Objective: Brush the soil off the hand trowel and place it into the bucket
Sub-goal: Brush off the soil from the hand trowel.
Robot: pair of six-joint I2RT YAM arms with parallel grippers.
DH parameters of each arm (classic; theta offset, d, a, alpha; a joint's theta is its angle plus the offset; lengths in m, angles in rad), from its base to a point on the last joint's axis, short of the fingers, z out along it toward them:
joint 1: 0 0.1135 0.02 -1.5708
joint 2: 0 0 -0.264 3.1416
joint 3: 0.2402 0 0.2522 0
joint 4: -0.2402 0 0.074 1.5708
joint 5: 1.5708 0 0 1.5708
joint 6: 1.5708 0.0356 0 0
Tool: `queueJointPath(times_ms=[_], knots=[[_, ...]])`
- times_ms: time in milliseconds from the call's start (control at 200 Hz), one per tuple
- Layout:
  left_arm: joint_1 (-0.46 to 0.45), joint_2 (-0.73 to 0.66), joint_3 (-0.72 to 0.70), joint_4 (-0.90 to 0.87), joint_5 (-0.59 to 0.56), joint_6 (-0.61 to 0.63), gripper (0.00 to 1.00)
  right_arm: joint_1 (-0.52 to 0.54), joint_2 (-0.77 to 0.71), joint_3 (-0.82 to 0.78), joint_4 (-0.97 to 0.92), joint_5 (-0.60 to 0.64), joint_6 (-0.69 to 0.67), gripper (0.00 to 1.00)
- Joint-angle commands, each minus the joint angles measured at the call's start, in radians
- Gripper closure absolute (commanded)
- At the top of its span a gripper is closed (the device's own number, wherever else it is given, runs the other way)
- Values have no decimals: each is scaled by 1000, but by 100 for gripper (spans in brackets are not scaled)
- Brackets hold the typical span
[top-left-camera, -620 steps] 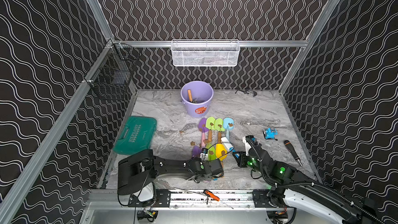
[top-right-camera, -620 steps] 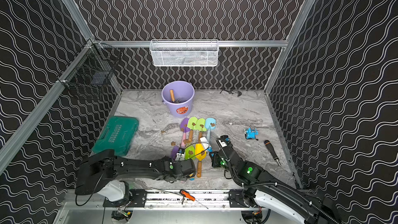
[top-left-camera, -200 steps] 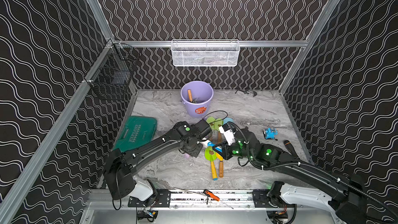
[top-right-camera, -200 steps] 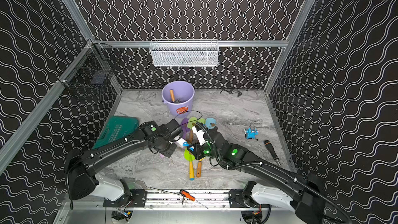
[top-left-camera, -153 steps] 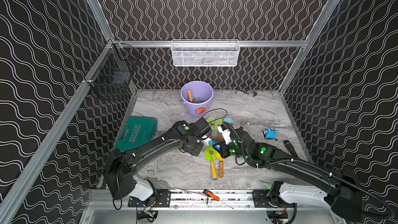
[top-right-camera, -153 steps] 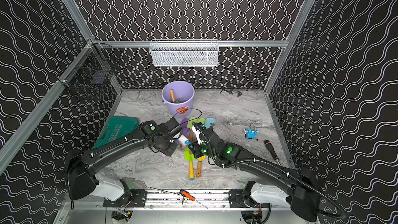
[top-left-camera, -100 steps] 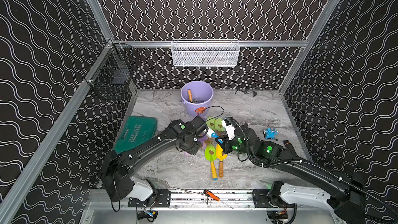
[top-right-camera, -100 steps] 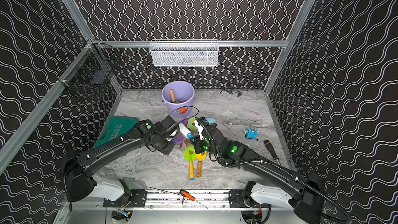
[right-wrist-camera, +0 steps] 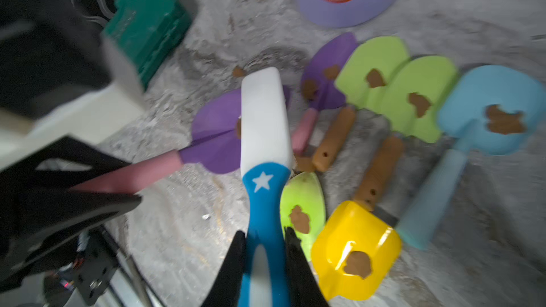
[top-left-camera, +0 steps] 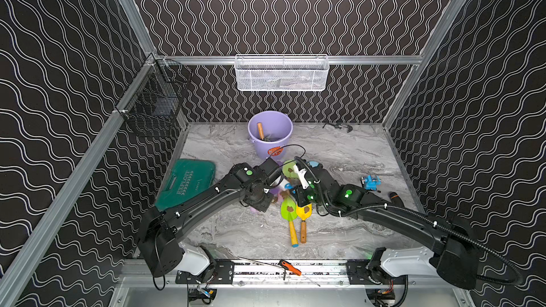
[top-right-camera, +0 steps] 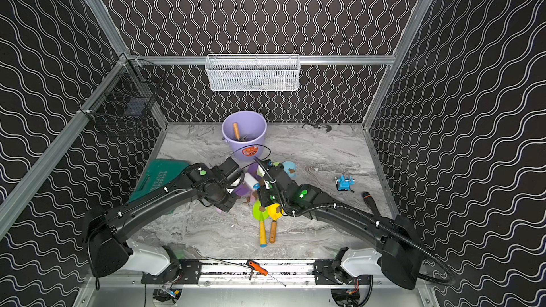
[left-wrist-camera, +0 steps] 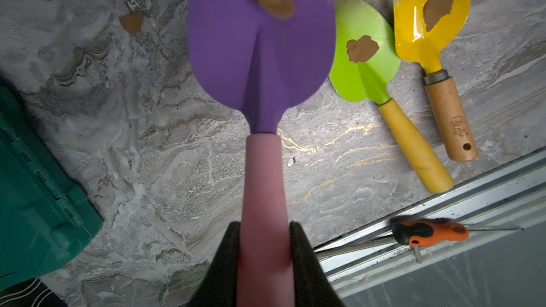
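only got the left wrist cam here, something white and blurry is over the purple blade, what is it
Observer: A brush, white head, blue handle, shut in the right gripper.
Operator: where's the bucket, not in my frame
Observer: The bucket stands toward the back wall, a wooden handle poking out of it.
Operator: any dirty trowels besides the green and yellow
Observer: Four more, nearer the bucket than the held trowel: a purple trowel, two green trowels, a blue trowel, each carrying soil.
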Motion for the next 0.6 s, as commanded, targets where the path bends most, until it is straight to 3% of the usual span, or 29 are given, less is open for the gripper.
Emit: queueJointPath(times_ms=[0, 170, 350, 435, 595], knots=[[2, -11, -9, -16, -48, 4, 100, 1, -26, 18, -33, 29, -30, 100], [4, -19, -23, -26, -51, -5, 100, 33, -56, 31, 74, -172, -53, 100], [5, -44, -15, -36, -60, -23, 100, 55, 14, -39, 152, -277, -11, 100], [5, -54, -24, -36, -59, -30, 100, 54, 34, -64, 171, -240, 4, 100], [5, -68, -61, -26, -47, -45, 100, 35, 76, -7, 76, -50, 9, 100]])
